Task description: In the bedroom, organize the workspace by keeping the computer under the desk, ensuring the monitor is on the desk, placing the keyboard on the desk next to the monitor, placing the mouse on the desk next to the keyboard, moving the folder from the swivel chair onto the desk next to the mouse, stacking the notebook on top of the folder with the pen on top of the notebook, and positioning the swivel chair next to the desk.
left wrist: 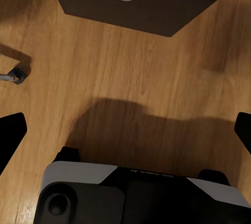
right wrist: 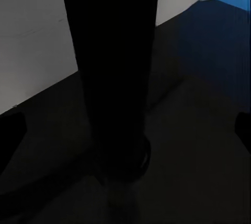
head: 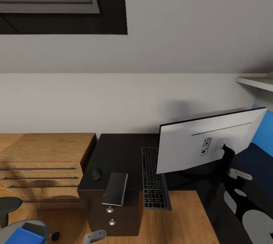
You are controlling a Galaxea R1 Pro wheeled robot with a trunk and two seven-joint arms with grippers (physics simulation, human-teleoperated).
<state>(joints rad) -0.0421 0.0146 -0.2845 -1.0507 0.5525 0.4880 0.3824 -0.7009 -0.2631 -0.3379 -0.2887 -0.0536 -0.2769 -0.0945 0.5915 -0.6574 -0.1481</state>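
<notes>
The monitor (head: 197,147) stands on the black desk (head: 117,153) with its white back towards me. Beside it the keyboard (head: 152,177) lies front to back. The mouse (head: 96,174) and the grey notebook (head: 115,188) rest on the desk's left end, above the drawers. The blue folder (head: 22,236) lies on the swivel chair (head: 36,227) at the lower left. My left gripper (left wrist: 125,130) hangs open over the floor in front of the pedestal (left wrist: 136,4). My right gripper (right wrist: 125,135) is open, with the monitor's black stand (right wrist: 110,78) straight ahead between its fingers. The pen and the computer are out of view.
A light-wood chest (head: 45,160) with bar handles stands left of the desk. A chair caster (left wrist: 15,75) sits on the wooden floor (left wrist: 130,72) near my left gripper. A white shelf (head: 258,81) and a blue panel (head: 264,132) are at the right.
</notes>
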